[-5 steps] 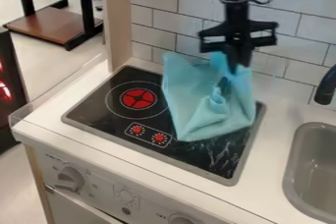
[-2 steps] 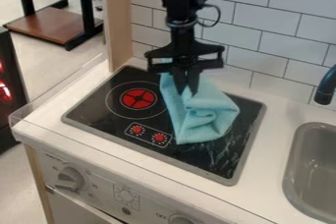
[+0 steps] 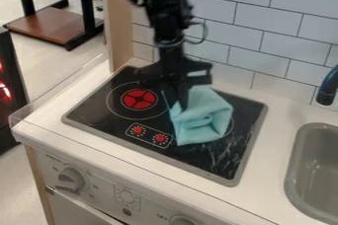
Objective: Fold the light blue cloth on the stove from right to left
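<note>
Lately I had seen the claw (image 3: 178, 104) come down and left, from above the cloth (image 3: 203, 120) to its left side, where the two seemed to touch. The cloth's raised far part had sunk with it, and what had been a tall, loosely hanging sheet was now a smaller, folded bundle. It rested on the right side of the black stovetop (image 3: 105, 118), just right of the red burner mark (image 3: 139, 99), while the sink (image 3: 290, 169) stood farther right in the counter (image 3: 277, 125). From my seat I could not tell whether the claw was apart, together or clamped on fabric. To my judgement, the cloth had been mostly laid down, though the claw was not clear of it.
</note>
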You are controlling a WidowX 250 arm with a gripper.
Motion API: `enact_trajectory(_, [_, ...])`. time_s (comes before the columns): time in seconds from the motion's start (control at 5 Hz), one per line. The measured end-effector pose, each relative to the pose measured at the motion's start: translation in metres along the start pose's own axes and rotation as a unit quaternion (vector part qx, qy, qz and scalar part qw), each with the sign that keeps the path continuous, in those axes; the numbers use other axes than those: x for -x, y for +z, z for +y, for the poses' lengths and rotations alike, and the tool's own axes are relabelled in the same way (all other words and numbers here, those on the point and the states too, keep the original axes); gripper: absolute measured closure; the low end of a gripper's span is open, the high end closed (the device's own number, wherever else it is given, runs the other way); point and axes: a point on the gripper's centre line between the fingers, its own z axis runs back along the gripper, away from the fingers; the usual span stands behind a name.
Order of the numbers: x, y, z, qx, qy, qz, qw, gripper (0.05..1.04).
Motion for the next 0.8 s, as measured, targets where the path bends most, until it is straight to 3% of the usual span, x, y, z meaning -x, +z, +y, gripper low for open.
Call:
enact_trajectory(0.2, [0.0006, -0.0147, 0.0079, -0.003, 0.001, 0.01, 0.9999, 1.004])
enact_trajectory(0.4, [0.0042, -0.0222, 0.0119, -0.009, 0.0, 0.026, 0.9996, 0.84])
enact_trajectory(0.8, [0.005, -0.0211, 0.0135, -0.009, 0.016, 0.031, 0.9994, 0.276])
